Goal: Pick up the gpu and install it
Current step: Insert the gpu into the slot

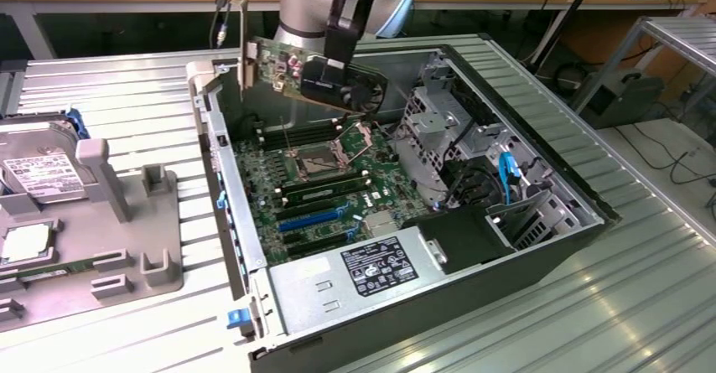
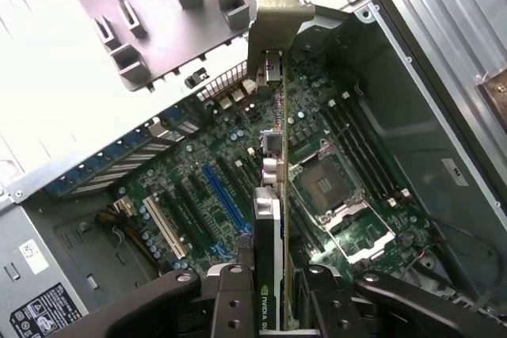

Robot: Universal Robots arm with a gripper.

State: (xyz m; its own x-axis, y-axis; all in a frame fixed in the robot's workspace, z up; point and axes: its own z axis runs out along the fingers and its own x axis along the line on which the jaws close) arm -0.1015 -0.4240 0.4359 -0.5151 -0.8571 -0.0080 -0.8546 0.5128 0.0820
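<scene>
The gpu [image 1: 293, 71] is a dark card with green board edges and a silver bracket [image 1: 244, 42] at one end. It hangs upright above the far end of the open computer case [image 1: 559, 189], over the motherboard [image 1: 335, 184]. My gripper [image 1: 339, 54] is shut on its upper edge. In the wrist view the gpu [image 2: 273, 211] is seen edge-on between my fingers [image 2: 230, 298], with its bracket [image 2: 277, 17] pointing toward the case's rear wall. The blue slot [image 2: 224, 195] lies on the board beside the card, and the card is clear of the board.
The CPU socket [image 1: 317, 162] sits mid-board, with memory slots around it. A drive cage [image 1: 442, 126] and cables [image 1: 509, 176] fill the case's right side in the exterior view. The power supply [image 1: 358, 272] is nearest the camera. A grey holder [image 1: 112, 222] with a silver drive [image 1: 45, 176] stands at the exterior view's left.
</scene>
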